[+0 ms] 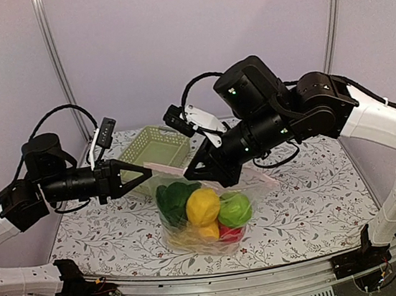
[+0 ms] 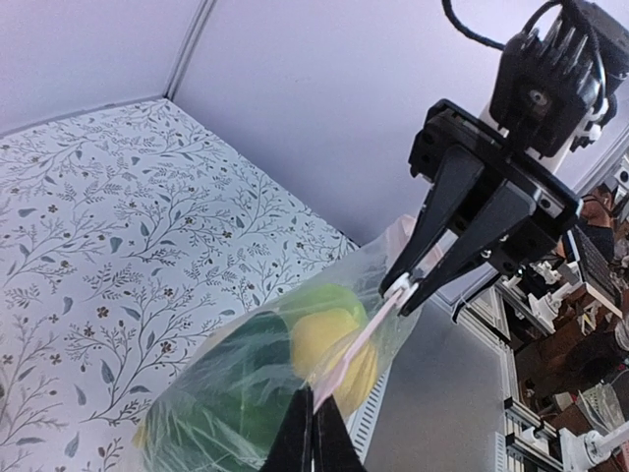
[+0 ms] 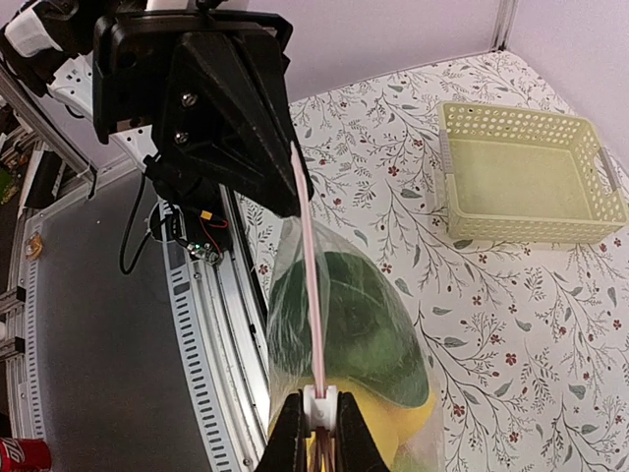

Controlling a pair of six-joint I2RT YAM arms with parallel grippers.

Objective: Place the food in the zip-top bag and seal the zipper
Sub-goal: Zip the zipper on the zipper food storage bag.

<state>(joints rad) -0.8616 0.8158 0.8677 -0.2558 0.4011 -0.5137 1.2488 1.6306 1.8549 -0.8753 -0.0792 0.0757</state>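
The bag, food inside, hangs above the surface near its front edge; the basket lies behind it (a little left). The zipper on top runs between left fingers and right fingers.

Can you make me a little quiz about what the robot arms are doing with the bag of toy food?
1. True or false: the left gripper pinches the zipper.
2. What is the right gripper squeezing? A the white slider tab, B the basket, C the table.
3. Fill in: the food sits inside the clear ___.
Key: 1 true; 2 A; 3 bag.
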